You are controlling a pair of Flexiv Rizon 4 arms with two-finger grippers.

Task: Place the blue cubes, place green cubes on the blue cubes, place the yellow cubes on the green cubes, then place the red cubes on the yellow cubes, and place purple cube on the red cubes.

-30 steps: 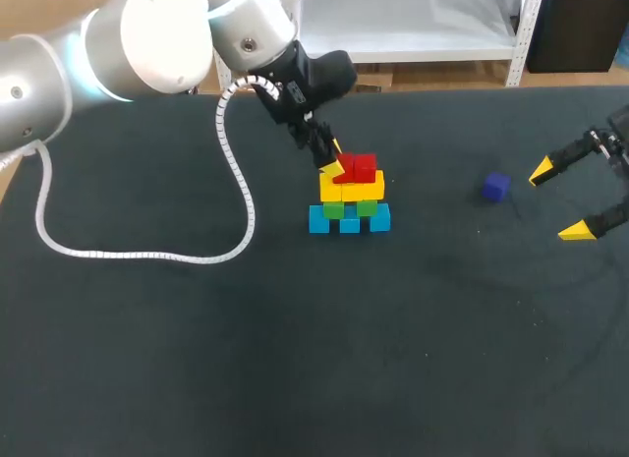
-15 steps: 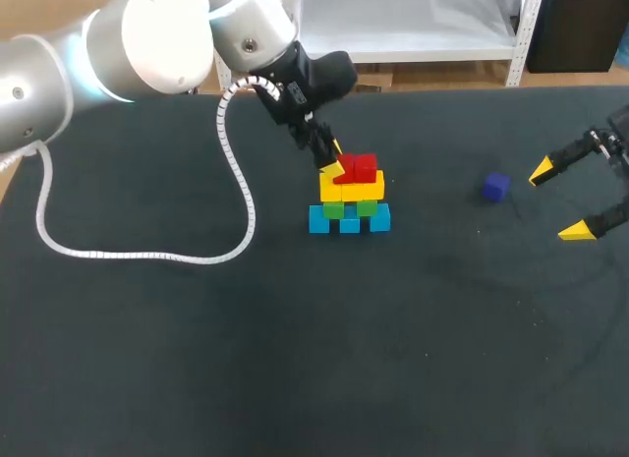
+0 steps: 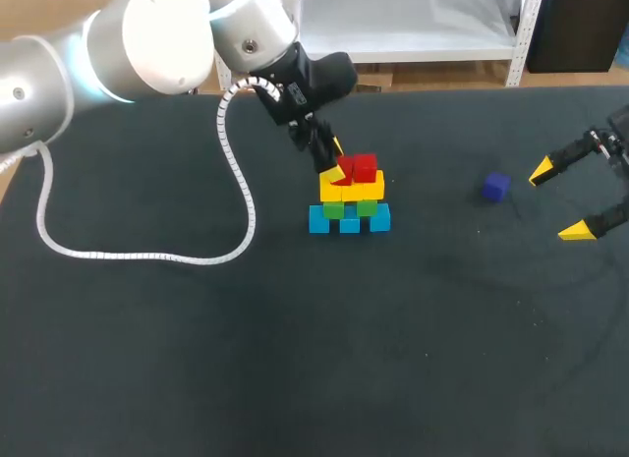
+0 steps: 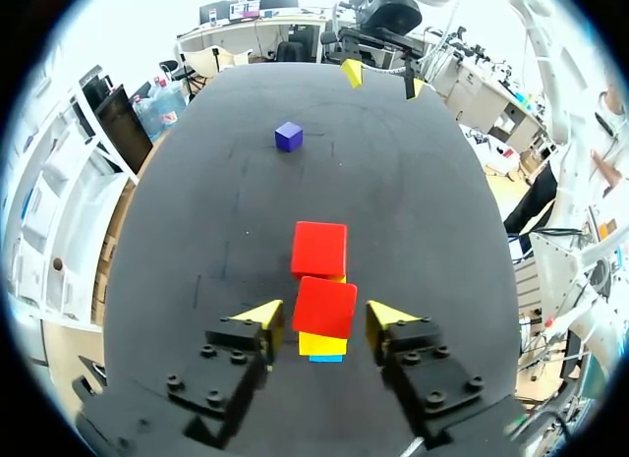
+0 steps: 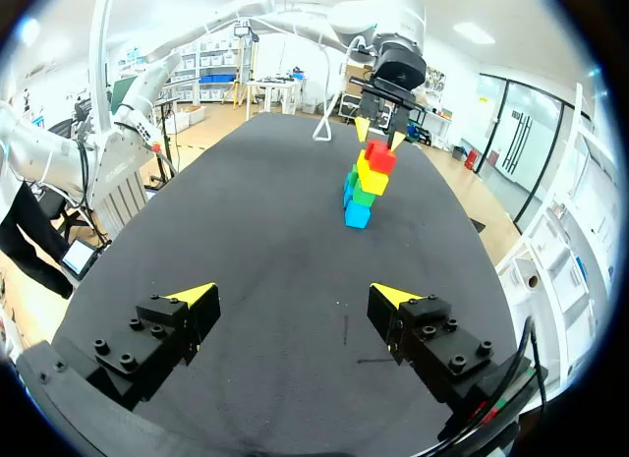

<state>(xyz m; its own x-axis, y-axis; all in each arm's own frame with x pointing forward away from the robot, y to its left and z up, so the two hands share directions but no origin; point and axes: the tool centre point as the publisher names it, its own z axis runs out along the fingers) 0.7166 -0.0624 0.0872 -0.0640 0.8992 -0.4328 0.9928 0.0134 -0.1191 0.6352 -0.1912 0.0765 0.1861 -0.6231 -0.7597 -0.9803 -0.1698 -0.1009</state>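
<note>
From the left wrist, red cubes [image 4: 323, 305] hide the green cubes [image 3: 366, 208]; right claw [image 3: 558, 200] partly cropped.

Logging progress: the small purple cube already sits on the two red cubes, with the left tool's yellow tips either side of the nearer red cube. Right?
Not quite. The small purple cube lies alone on the black table, apart from the cube stack, as the head view shows. The left tool does have its yellow tips either side of the nearer red cube.

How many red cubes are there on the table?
2. One red cube sits between the fingers of the left gripper, on the yellow cubes; the other red cube sits just ahead, on the same layer. None seems hidden.
</note>
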